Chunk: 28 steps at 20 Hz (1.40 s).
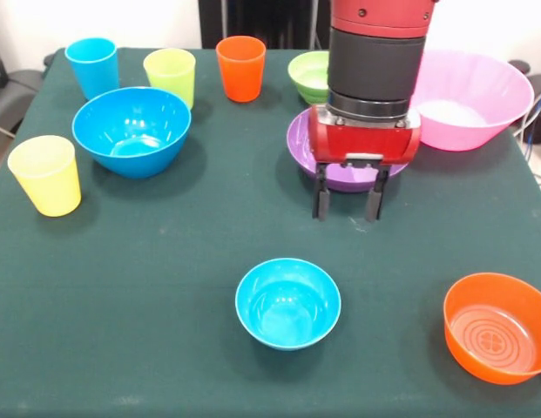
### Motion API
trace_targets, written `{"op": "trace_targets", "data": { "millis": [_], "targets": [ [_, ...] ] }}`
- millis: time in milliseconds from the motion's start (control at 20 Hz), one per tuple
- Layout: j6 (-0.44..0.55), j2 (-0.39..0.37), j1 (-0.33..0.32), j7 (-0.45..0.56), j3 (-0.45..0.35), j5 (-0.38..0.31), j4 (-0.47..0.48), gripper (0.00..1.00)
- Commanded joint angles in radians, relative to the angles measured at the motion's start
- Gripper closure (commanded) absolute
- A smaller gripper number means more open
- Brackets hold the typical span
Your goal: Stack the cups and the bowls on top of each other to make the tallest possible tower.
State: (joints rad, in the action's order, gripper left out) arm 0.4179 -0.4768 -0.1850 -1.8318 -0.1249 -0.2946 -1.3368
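Hovering over the dark green surface [209, 261], the pincer [348, 202] has its two black fingers spread apart and is holding nothing, right in front of the purple bowl [301, 139]. Nothing's stacked, everything sits on its own. Light-blue bowl [287, 303] is near the front middle, orange bowl [497, 327] at the front right corner. Deep blue bowl [131, 131] sits on the left with the yellow cup [45, 174] beside it. Along the back: blue cup [92, 67], lime green cup [170, 77], orange cup [240, 68], green bowl [308, 75], then the big pink bowl [475, 97].
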Motion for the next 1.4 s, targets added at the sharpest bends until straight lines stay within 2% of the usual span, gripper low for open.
{"op": "trace_targets", "data": {
  "millis": [50,750,1400],
  "targets": [
    [0.039,0.047,0.043,-0.097,-0.025,0.008,-0.054,0.0],
    [0.057,0.068,0.129,-0.16,0.015,0.075,0.014,0.0],
    [0.18,0.077,0.187,-0.133,0.066,0.17,0.153,0.0]
  ]
}}
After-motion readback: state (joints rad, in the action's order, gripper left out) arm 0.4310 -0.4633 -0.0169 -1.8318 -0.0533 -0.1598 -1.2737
